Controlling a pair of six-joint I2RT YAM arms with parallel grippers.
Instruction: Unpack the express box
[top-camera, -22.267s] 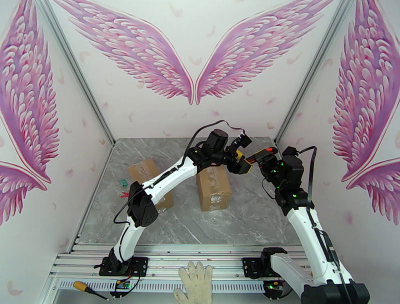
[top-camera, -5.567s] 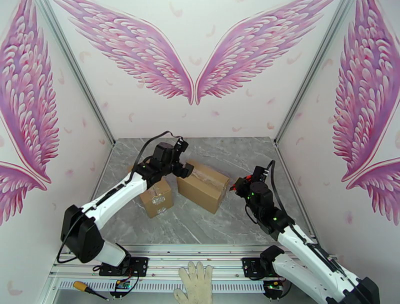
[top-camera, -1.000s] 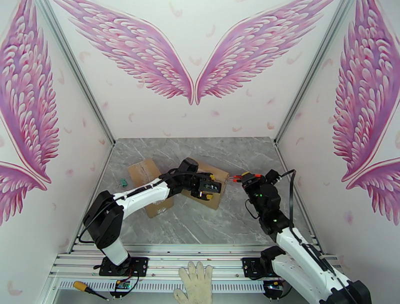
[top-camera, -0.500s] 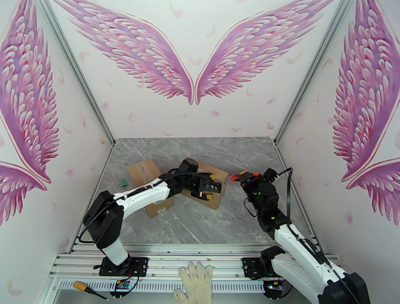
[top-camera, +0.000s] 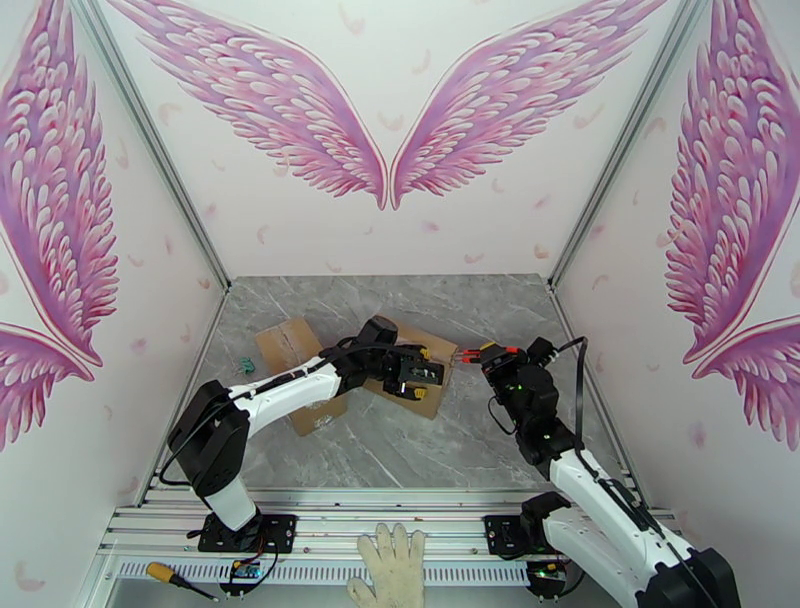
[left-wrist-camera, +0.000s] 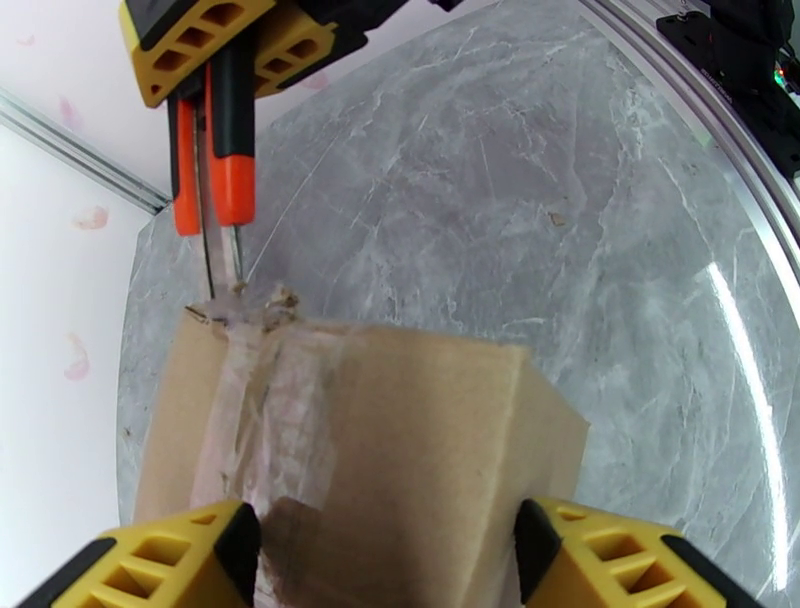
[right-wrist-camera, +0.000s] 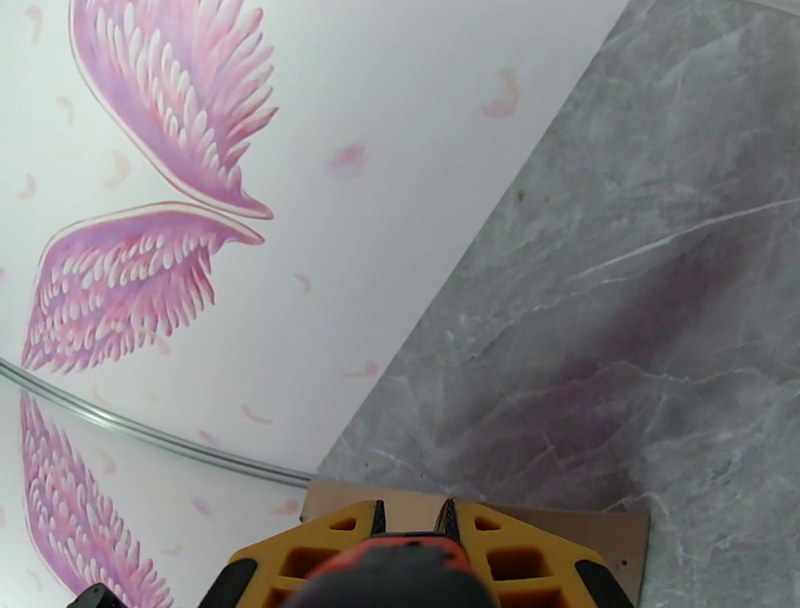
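**Inspector:** State of the fingers?

**Assessor:** The left fingers (left-wrist-camera: 170, 560) stand wide over the near end of the express box (left-wrist-camera: 400, 430), one on each side of its top face. I cannot tell whether they press on it or hover. I judge they are there to steady the box against a cut. The right fingers (left-wrist-camera: 190, 40) are closed narrowly on a cutter (left-wrist-camera: 222, 170) with an orange and black handle.

**Inspector:** Where is the cutter relative to the box?

**Assessor:** It is at the box's far end. Its blade (left-wrist-camera: 218, 265) meets the torn edge of the tape seam (left-wrist-camera: 255, 400), which suits slitting the tape.

**Inspector:** Position and heading of the box?

**Assessor:** It lies flat on the table (top-camera: 480, 300), flaps shut and taped face up. The seam runs from the left fingers to the blade. I judge the long axis follows it, pointing toward the right arm. The cutter lies roughly in line with the seam, tip toward the box.

**Inspector:** Anything nearby?

**Assessor:** A second carton (top-camera: 290, 345) sits just beside the box, on the side away from the cutter.
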